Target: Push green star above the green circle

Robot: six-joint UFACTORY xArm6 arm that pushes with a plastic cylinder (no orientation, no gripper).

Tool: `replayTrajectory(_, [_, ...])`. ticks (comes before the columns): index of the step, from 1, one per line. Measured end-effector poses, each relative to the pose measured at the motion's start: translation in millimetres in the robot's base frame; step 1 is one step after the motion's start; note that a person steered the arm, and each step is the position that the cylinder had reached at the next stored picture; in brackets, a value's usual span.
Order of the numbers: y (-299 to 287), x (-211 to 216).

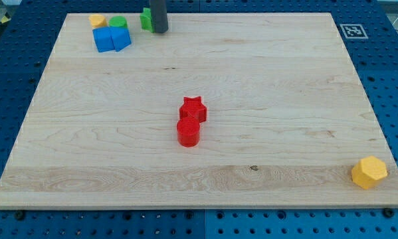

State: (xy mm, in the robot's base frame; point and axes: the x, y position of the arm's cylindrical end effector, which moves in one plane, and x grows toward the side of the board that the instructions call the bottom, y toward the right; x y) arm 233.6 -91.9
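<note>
Currently the tip (160,30) sits touching the green star's (146,19) right side at the worktop's (252,66) top edge, placed to shove it left toward the green circle (117,23); the end effector is a bare rod, nothing gripped.

My tip (160,30) ends a plain, dark grey, cylindrical rod.

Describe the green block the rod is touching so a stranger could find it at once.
Start at the wooden board and go to its top edge, left of centre, where a cluster of blocks sits. The green star is the small green piece pressed against the left side of my tip. Unlike the green circle further left, it stands apart from the blue blocks.
</note>
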Motion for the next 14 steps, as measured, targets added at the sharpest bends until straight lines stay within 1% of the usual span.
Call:
replayTrajectory(1, [8.6, -8.5])
replayTrajectory(2, [59.5, 3.6])
replayTrajectory(3, [90.6, 2.6])
replayTrajectory(4, [78.7, -27.4])
replayTrajectory(5, [59.8, -39.7])
replayTrajectory(8, [-27.3, -42.2])
replayTrajectory(9, [-43.7, -41.5])
replayTrajectory(10, [-42.8, -41.3])
replayTrajectory(11, [-27.7, -40.4])
replayTrajectory(12, [3.6, -36.7])
replayTrajectory(13, [20.5, -22.8])
replayTrajectory(14, [17.5, -1.3])
